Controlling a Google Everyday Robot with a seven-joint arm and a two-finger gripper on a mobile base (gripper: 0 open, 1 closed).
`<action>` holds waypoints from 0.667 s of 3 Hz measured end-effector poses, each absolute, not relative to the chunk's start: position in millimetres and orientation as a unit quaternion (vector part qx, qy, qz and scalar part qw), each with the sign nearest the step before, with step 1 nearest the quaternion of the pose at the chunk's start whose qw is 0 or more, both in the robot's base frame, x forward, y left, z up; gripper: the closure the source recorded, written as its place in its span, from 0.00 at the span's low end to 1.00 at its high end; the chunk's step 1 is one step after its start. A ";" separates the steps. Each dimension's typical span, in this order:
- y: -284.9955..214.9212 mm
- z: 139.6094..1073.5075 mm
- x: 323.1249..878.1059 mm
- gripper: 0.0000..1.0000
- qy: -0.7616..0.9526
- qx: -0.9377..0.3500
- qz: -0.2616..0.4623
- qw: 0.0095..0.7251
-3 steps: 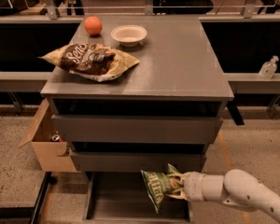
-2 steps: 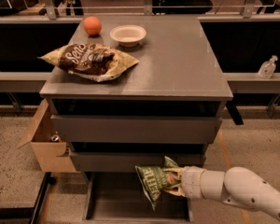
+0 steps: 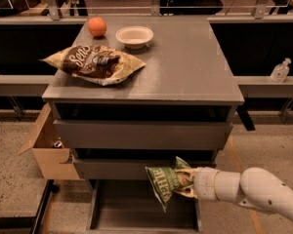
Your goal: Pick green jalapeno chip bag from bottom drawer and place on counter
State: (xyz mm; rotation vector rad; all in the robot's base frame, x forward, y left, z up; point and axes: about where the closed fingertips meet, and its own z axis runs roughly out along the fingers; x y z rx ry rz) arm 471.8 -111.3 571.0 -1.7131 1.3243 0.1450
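Observation:
The green jalapeno chip bag (image 3: 167, 183) hangs above the open bottom drawer (image 3: 132, 212), in front of the middle drawer's face. My gripper (image 3: 190, 183) reaches in from the right on a white arm and is shut on the bag's right edge. The bag is clear of the drawer floor and tilted. The counter (image 3: 185, 65) is the grey top of the cabinet above, well higher than the bag.
On the counter lie a brown-and-cream chip bag (image 3: 95, 65), an orange (image 3: 96, 27) and a white bowl (image 3: 134, 36). A cardboard box (image 3: 46, 147) stands left of the cabinet. A sanitizer bottle (image 3: 280, 71) sits on a ledge at right.
My gripper has lifted the green bag a little higher, from over the drawer floor up toward the middle drawer's face.

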 end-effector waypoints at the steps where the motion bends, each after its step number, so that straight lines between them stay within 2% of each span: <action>1: -133.6 616.3 496.4 1.00 0.516 -0.704 0.011 0.487; 2: -147.9 669.2 514.2 1.00 0.483 -0.718 -0.047 0.499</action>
